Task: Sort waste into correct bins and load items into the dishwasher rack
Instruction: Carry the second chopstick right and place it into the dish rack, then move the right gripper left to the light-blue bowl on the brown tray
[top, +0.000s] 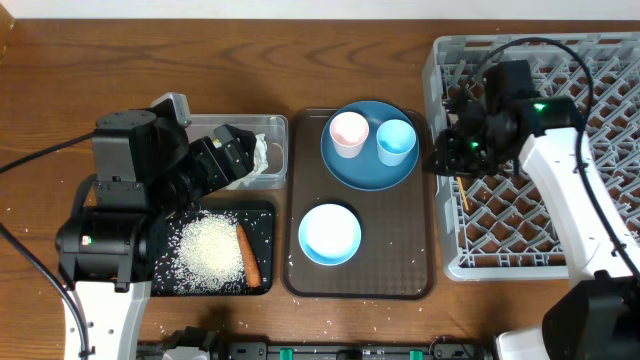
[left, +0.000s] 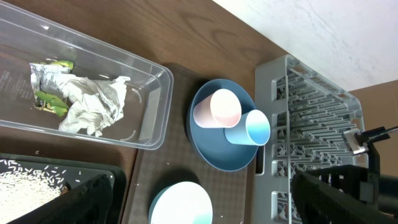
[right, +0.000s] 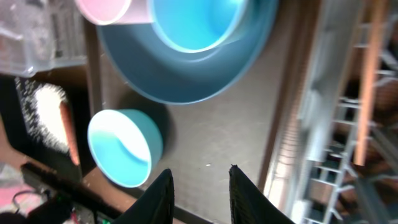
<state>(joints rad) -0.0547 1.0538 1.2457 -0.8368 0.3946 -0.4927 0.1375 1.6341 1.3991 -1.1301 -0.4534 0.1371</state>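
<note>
The crumpled white-and-green wrapper (left: 87, 99) lies in the clear tub (top: 275, 130). Rice (top: 210, 250) and the orange carrot (top: 248, 255) lie in the black tray (top: 262, 215). My left gripper (top: 238, 152) hovers over these bins, wide open and empty. The dark-blue plate (top: 355, 168) carries the pink cup (top: 348, 132) and the light-blue cup (top: 396, 140). The light-blue bowl (top: 329, 234) sits nearer the front. Wooden chopsticks (top: 462, 195) lie inside the grey dishwasher rack (top: 540, 240). My right gripper (right: 200, 171) is open and empty at the rack's left edge.
The plate and bowl rest on a brown serving tray (top: 400, 260) between the bins and the rack. A few rice grains are scattered on the wooden table (top: 40, 120) near the front left.
</note>
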